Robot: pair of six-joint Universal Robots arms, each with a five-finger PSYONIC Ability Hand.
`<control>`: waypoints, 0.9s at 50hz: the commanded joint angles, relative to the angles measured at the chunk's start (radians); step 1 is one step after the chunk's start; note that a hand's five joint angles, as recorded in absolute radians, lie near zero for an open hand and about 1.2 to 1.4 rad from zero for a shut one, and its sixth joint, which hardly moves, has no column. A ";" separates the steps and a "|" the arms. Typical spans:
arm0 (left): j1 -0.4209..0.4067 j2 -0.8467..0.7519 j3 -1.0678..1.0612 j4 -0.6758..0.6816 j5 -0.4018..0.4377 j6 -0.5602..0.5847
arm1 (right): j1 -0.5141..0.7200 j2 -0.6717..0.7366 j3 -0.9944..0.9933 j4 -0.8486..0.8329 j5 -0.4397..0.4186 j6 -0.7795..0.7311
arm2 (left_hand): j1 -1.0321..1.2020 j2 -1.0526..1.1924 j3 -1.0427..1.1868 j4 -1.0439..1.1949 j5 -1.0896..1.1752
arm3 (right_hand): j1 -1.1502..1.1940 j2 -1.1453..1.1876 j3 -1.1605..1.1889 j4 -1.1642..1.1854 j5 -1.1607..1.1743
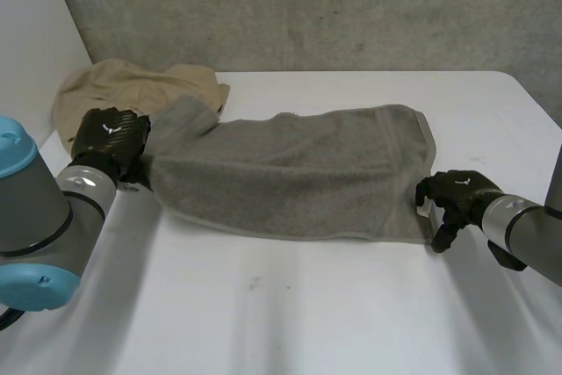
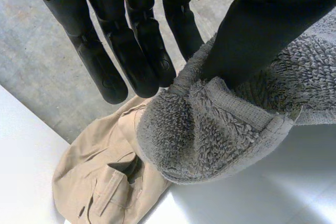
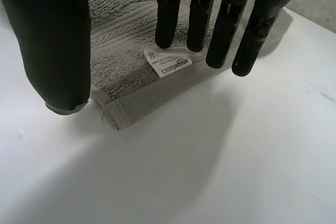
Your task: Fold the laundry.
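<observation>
Grey towel [image 1: 299,173] spread lengthwise across the white table [image 1: 307,313], with a beige garment [image 1: 132,85] bunched at its far left end. The left hand [image 2: 131,51] pinches the towel's left corner, which is gathered and raised between the thumb and straight fingers. The right hand [image 3: 52,35] is poised above the near right corner, fingers extended and spread over the white label [image 3: 168,62], thumb over the table beside the hem, holding nothing.

The head view looks down on the table [image 1: 290,305] from behind. Each wrist view sits close above one towel [image 1: 290,173] corner, which the head view shares.
</observation>
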 commanded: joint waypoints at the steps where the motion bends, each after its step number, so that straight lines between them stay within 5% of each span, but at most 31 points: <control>1: 0.000 -0.002 0.002 0.000 0.002 0.000 | 0.009 0.026 -0.021 -0.003 0.001 0.001 | 0.261 0.199 0.207 0.196 0.245 | 0.099 0.036 0.043 0.040 0.043; 45: 0.001 -0.002 -0.001 0.000 0.002 0.000 | 0.038 0.153 -0.144 -0.054 0.015 -0.014 | 0.261 0.199 0.207 0.196 0.245 | 0.276 0.212 0.219 0.216 0.219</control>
